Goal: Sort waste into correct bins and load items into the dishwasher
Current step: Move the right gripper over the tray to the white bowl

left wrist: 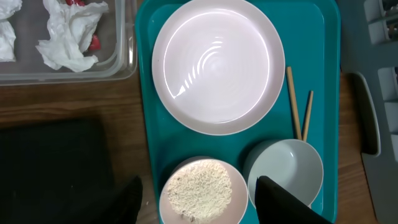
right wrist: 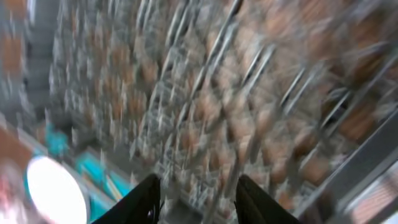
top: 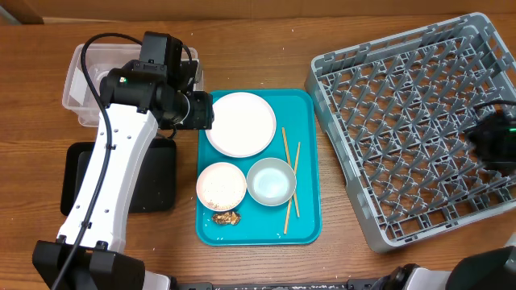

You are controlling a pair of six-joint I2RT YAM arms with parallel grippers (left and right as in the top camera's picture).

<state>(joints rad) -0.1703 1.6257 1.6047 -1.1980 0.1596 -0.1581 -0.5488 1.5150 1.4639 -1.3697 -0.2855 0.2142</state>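
On the teal tray [top: 306,229] lie a round white plate [top: 240,123] [left wrist: 217,62], a white bowl of rice [top: 221,185] [left wrist: 199,190], an empty pale grey bowl [top: 271,180] [left wrist: 289,165], two chopsticks [top: 289,173] [left wrist: 291,102] and a brown food lump [top: 226,217]. My left gripper [left wrist: 205,208] hangs open near the white plate, holding nothing. White tissue [left wrist: 68,37] and a red wrapper [left wrist: 93,42] lie in the clear tub [top: 76,89]. My right gripper [right wrist: 199,199] is open and empty above the grey dish rack [top: 419,121] [right wrist: 249,93]; that view is motion-blurred.
A black tray [top: 153,181] [left wrist: 56,168] lies left of the teal tray, partly under my left arm [top: 113,169]. My right arm [top: 492,141] shows as a dark shape over the rack's right side. Bare wood runs between the teal tray and the rack.
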